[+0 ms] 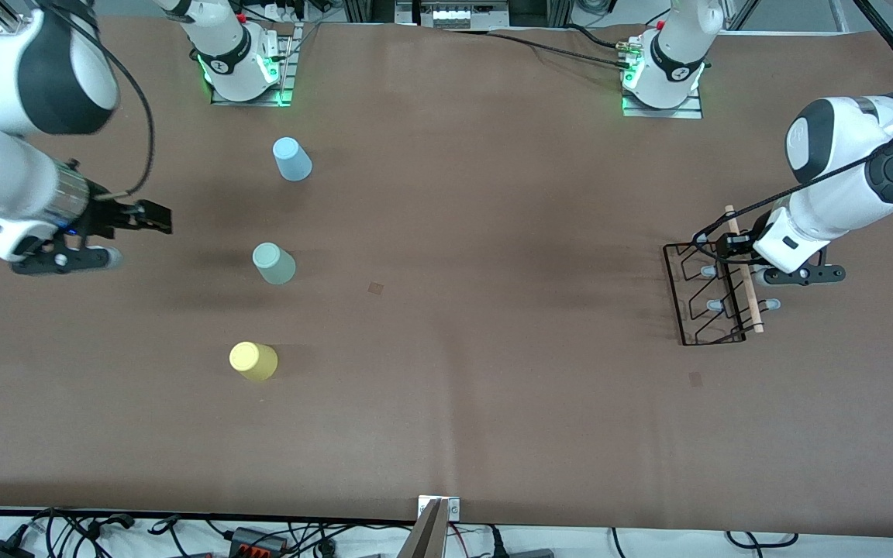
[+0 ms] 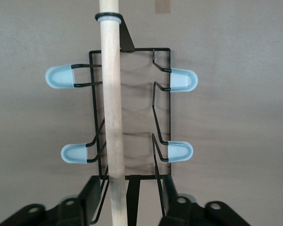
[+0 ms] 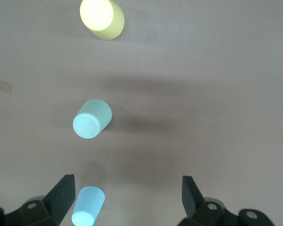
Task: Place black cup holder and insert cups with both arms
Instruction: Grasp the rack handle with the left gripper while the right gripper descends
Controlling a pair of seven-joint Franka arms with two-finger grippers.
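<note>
At the right of the front view, the black cup holder lies on the brown table toward the left arm's end, and the left end effector sits at the upper end of its wooden rod handle. In the left wrist view the fingers stand apart on either side of the rod and the wire frame, released, not yet clenched on anything. The right end effector hangs at the left edge of the front view, over bare table at the right arm's end, fingers spread wide and holding nothing; this arm is on the move. Likely trouble from here: the rod is round and thin, so a closing grip set off its centre could let it roll or slip, and the light wire rack might then swing or tilt as it is lifted; its pegs could also snag the table. The cups, standing upside down in an open column at the left centre of the front view, could topple if approached carelessly. Count: one holder, four pale blue-tipped pegs visible in the left wrist view, and three cups: one light blue cup, one mint cup, one yellow cup.
</note>
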